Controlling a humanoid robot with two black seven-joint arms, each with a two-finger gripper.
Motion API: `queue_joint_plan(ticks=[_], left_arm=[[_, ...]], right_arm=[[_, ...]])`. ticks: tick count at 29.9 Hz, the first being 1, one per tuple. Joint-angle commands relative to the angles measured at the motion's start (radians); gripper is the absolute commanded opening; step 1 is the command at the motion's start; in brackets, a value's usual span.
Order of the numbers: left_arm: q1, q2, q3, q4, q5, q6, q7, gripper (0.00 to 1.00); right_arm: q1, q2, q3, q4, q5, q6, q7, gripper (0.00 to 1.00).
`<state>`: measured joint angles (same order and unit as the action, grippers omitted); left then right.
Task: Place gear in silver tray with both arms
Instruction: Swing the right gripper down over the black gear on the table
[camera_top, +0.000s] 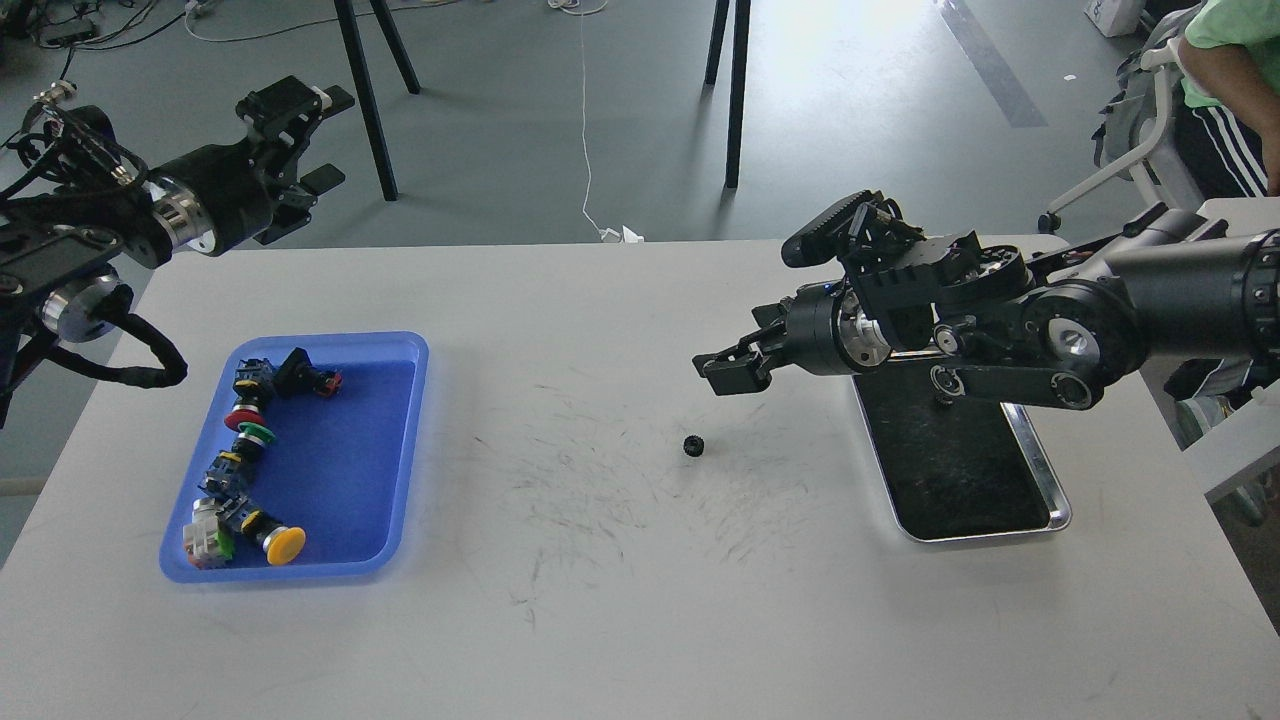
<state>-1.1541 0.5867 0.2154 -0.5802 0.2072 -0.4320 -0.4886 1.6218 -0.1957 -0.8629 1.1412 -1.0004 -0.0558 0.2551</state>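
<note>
A white bench fills the lower view, its top scuffed with dark scratch marks near the middle; beyond its far edge lies a grey floor, brightly lit at upper centre; black stand legs rise from the floor; a white cable trails toward the bench; a person in a green shirt stands at upper right.
</note>
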Motion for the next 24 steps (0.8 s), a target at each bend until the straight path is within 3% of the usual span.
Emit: queue_joint_plan(ticks=[1, 13, 24], left_arm=[[0.001, -0.028, -0.002, 0.019, 0.021, 0.016, 0.0, 0.98], [0.004, -0.062, -0.004, 0.042, 0.024, 0.035, 0.0, 0.98], [0.005, -0.056, -0.011, 0.04, 0.021, 0.027, 0.0, 0.98]], right_arm=[[0.003, 0.035, -0.039, -0.009, -0.023, -0.001, 0.01, 0.95], [-0.033, 0.193, -0.12, -0.058, -0.04, -0.019, 0.026, 0.93], [-0.085, 0.196, -0.154, -0.123, -0.04, -0.022, 0.027, 0.89]])
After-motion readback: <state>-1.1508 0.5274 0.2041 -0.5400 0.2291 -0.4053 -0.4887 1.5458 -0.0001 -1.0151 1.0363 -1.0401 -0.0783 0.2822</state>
